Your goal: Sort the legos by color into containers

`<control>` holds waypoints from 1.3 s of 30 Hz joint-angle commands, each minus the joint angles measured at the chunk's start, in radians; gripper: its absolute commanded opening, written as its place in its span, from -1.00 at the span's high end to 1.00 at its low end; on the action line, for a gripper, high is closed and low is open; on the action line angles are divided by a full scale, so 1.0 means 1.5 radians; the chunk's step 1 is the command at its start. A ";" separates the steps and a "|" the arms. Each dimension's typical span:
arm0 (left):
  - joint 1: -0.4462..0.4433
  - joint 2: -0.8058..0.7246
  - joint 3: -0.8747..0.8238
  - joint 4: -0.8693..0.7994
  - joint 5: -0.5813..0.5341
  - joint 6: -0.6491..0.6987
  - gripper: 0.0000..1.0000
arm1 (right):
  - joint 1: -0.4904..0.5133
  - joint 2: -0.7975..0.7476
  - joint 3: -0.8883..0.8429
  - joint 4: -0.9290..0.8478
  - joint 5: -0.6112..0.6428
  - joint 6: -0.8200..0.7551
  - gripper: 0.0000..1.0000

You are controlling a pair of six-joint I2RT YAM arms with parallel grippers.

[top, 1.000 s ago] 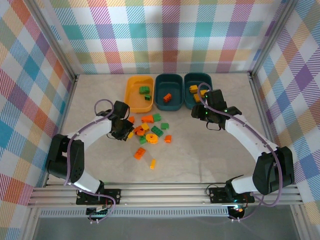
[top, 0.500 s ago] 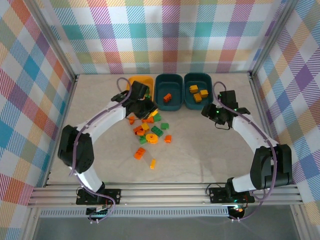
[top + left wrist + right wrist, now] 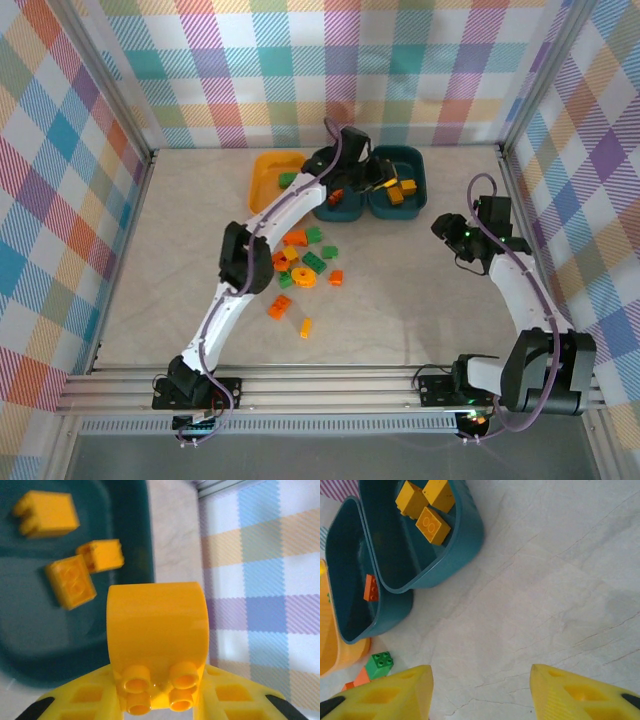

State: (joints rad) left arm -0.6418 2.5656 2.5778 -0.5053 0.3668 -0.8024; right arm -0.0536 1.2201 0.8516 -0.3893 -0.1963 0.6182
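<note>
Since three yellow legos point(image 3: 71, 581) lie in the teal tub point(image 3: 135, 535) at one o'clock, I hang my left gripper point(image 3: 159, 697) over its rim, pinching a yellow brick point(image 3: 157, 625) to drop there; my right gripper point(image 3: 480, 690) hovers spread and empty at three o'clock, clear of that reach.

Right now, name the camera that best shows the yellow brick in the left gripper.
Left wrist: the yellow brick sits large between the left gripper's fingers, studs toward the lens. Top external shows that gripper over the right teal tub, brick too small to judge; right wrist shows the tub's bricks.
</note>
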 commanded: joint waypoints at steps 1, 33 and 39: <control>0.000 0.087 0.114 -0.028 0.035 -0.009 0.37 | -0.001 -0.015 -0.009 -0.001 -0.031 0.008 -0.08; 0.082 -0.470 -0.529 0.116 -0.064 0.098 -0.56 | 0.373 0.120 0.130 -0.047 0.119 -0.052 -0.26; 0.200 -0.727 -0.959 0.127 -0.129 -0.014 -0.67 | 0.482 0.270 0.199 -0.060 0.148 -0.054 -0.37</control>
State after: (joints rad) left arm -0.3958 1.4883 1.3354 -0.3012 0.2325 -0.7414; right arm 0.6392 1.5620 1.0981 -0.4389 -0.0296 0.5598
